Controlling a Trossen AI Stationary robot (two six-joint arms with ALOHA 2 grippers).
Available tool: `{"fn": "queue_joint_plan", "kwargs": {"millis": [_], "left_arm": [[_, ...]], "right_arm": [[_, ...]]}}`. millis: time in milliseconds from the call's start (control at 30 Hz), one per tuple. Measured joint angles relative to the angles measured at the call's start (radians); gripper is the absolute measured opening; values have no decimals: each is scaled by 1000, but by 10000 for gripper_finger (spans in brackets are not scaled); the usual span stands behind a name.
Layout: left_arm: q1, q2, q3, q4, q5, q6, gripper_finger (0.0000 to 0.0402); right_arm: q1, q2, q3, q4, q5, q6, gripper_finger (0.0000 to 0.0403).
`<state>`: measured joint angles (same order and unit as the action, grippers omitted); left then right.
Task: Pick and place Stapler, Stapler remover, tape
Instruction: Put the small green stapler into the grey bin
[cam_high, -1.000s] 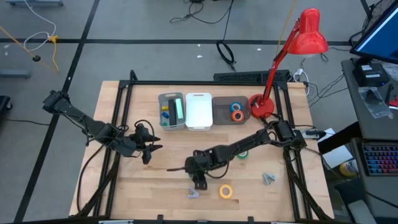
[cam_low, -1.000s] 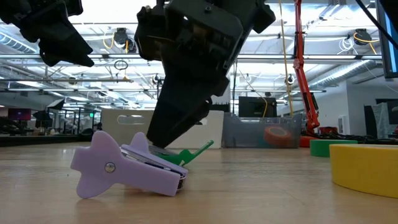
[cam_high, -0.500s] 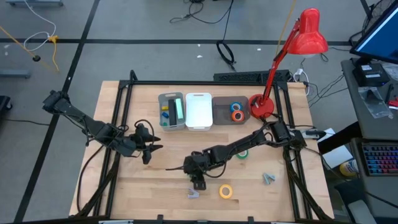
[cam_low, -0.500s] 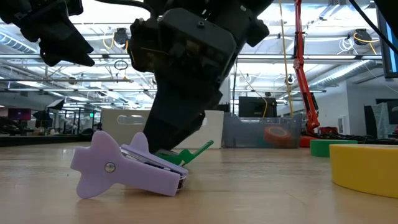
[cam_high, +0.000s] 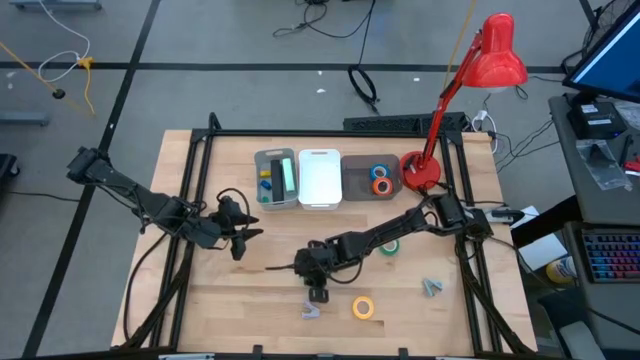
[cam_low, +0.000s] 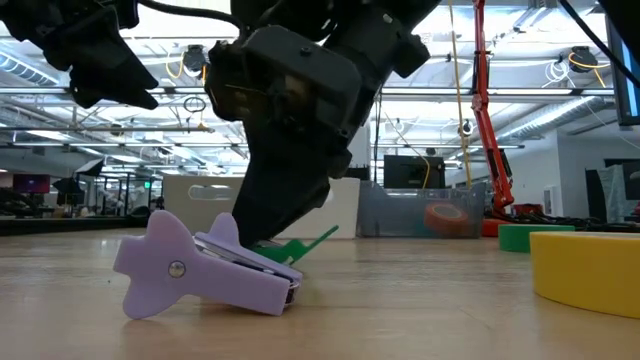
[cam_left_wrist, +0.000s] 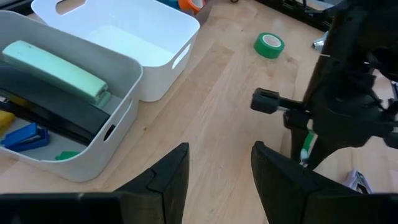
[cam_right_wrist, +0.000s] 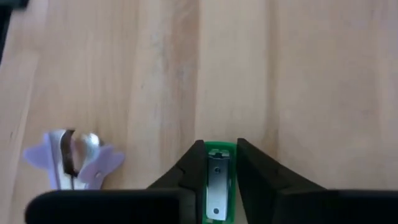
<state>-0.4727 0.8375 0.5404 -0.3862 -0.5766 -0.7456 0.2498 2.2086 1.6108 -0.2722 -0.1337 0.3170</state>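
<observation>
While I scan from the left side of the wooden tabletop (cam_high: 200, 300), my left tool (cam_high: 238, 240) hangs idle above bare boards, its two dark fingers (cam_left_wrist: 171, 174) standing moderately apart and holding nothing. Further along, at the far edge, sits the row of bins: a grey plastic bin (cam_high: 275, 180) with a mint-green stapler (cam_left_wrist: 56, 70) inside, a white empty bin (cam_high: 320, 178), and a grey bin holding the blue and orange tape rolls (cam_high: 381, 178).

At mid-table my right tool (cam_high: 318, 290) is down on a small green stapler. The stapler lies straight between the pads, its long axis running along the fingers, so the right arm is plainly the one to lift it. Just nearside of it lies a lilac plastic stapler remover (cam_high: 310, 311), apart from the fingers. To the right rest a yellow tape roll (cam_high: 364, 308), a green tape roll (cam_high: 391, 246) under the arm, and a grey stapler remover (cam_high: 432, 287).

Against a second ago, the right fingers have narrowed from wide to pinching the green piece, and the wrist has sunk slightly; the left arm has not stirred.
</observation>
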Motion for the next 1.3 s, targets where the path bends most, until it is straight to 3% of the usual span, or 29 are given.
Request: {"fn": "queue_joint_plan", "kwargs": {"millis": [500,833,1300], "left_arm": [[1,0,0,165,7,3,172],[1,0,0,137,124,4,173],[1,0,0,198,117,-26,172]], "right_arm": [[-126,-74,-1,141,-29,161,59],[-183,-214,0,201,-25,161,59],[-259,-283,-2,561,-79,285,59]]}}
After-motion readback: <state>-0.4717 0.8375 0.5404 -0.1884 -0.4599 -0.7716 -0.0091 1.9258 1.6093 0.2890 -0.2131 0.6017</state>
